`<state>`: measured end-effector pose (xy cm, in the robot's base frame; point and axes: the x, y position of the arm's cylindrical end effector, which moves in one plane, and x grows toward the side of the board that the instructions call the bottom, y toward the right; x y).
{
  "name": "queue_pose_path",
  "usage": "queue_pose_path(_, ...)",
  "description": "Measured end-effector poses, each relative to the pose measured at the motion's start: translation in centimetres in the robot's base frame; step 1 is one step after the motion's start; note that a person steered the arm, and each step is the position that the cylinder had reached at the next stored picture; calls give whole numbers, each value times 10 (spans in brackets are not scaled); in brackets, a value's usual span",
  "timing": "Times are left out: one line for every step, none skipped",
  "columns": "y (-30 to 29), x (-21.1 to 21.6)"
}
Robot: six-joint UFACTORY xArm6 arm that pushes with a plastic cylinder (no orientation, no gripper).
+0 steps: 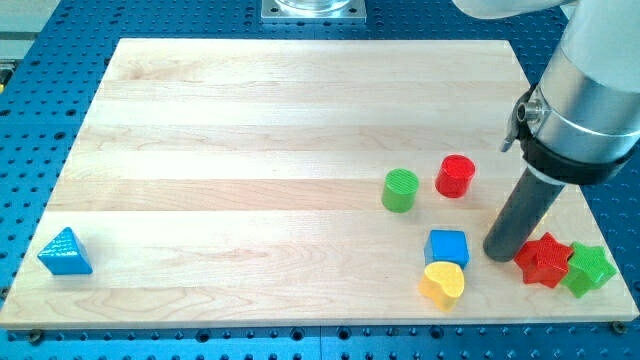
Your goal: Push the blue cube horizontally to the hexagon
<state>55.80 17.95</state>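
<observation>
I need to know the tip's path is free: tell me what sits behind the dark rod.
My tip rests on the board just right of the blue cube. The rod partly covers the red star's left edge; bare board shows around it. Whatever lies directly behind the rod is hidden.

White arm casing, silver metal collar, black clamp band, straight dark rod ending in my tip (497,256)

My arm (585,90) enters from the view's upper right, rod tilted, my tip (498,253) down on the board
</observation>
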Motion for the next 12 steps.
queue_pose_path(-43, -1)
queue_pose_path(-71, -8)
queue_pose_path(-26, 6)
queue_pose_path(-82, 8)
queue_pose_path(-166, 5)
queue_pose_path(-121, 16)
queue_pose_path(-105, 34)
queue_pose_path(-171, 35)
queue_pose_path(-206, 37)
queue_pose_path(-200, 49)
queue_pose_path(-276, 19)
queue_pose_path(-243, 10)
